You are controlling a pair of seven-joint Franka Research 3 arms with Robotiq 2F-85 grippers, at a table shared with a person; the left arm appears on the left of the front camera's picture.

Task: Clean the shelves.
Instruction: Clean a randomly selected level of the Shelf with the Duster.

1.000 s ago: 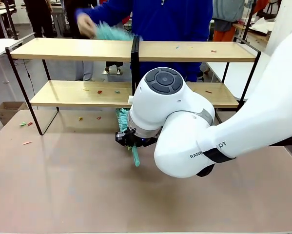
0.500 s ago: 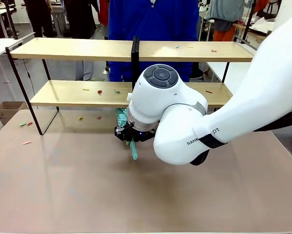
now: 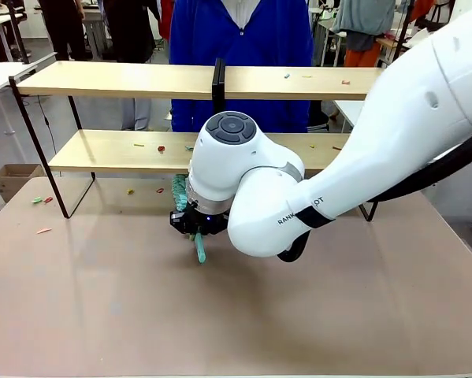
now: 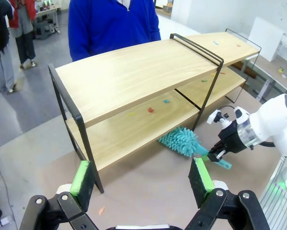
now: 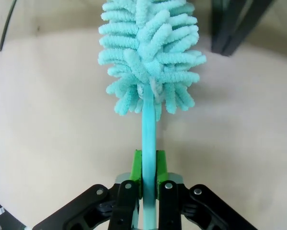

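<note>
right claw (image 5: 149, 168), pinching the duster (image 5: 150, 67), has slid left beside the shelves (image 3: 109, 79); left claw (image 4: 141, 175) spread.

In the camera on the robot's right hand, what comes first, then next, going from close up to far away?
right gripper, jaws shut on the stick → teal duster handle → fluffy teal duster head

One duster (image 5: 150, 57), two racks of two shelves (image 3: 117, 79) each — one person (image 3: 243, 39) close by.
</note>
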